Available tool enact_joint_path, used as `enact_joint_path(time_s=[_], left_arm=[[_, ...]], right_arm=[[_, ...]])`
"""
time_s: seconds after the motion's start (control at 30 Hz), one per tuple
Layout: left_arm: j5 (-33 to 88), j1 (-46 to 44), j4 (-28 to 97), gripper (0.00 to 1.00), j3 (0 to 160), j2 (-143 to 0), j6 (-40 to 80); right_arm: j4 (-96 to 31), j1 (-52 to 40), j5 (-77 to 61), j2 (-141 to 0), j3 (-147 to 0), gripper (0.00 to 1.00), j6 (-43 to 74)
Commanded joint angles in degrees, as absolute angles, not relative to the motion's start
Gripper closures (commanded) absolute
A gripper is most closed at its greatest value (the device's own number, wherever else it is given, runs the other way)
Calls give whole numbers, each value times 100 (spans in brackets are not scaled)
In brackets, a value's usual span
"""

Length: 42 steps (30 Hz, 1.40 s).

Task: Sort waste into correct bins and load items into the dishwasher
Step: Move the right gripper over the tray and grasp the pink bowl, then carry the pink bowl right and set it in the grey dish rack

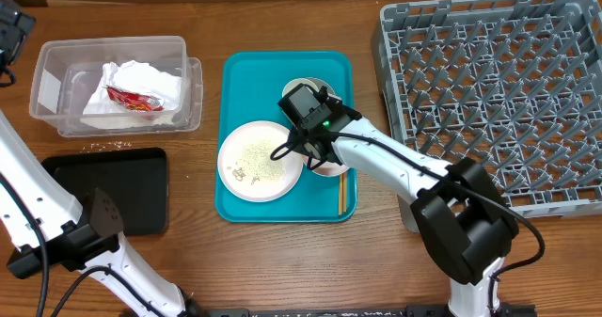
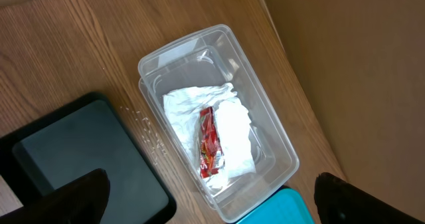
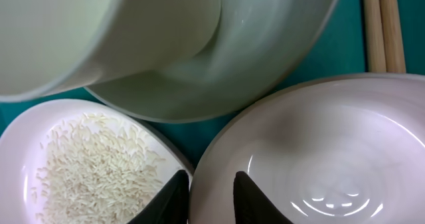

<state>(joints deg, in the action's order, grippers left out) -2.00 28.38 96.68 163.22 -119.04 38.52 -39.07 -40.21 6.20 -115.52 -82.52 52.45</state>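
The right gripper [image 3: 207,187] straddles the rim of the small pink-white round bowl [image 3: 319,151] on the teal plastic serving tray [image 1: 240,72], seemingly to lift it out. Whether it pinches yet is unclear. The left gripper [image 2: 222,196] hangs left of the tray, spread wide and empty.

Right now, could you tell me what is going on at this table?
The right end effector is over the teal tray, its fingers straddling the rim of the pink-white bowl, beside the plate of rice bits. The left end effector hangs open and empty above the clear tub, which already holds the napkin and red wrapper. No dishes show in the dish rack.
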Motion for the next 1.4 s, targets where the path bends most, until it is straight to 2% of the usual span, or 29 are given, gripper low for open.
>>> enact_joint_path(time_s=[0.0,0.37,0.57,0.8,1.13,1.37], left_arm=[[-255,2847,9679,0,16315,-11961,3726],[-257,2847,9679,0,16315,-11961,3726],[-257,2847,9679,0,16315,-11961,3726],[-255,2847,9679,0,16315,-11961,3726],[-255,2847,9679,0,16315,-11961,3726],[-257,2847,9679,0,16315,-11961,3726]], right_arm=[[-3924,-4027,637,-11620,-8359,80,5256],[-4211,-4021,508,-11443,-8571,96,5249],[-4663,-3992,554,-10997,-8864,96,5205],[-5148,-3699,805,-10119,-9131,96,4624],[-5749,-1841,484,-8652,-9275,96,3562],[-5728,-45,-1380,-8626,-9205,96,2541]])
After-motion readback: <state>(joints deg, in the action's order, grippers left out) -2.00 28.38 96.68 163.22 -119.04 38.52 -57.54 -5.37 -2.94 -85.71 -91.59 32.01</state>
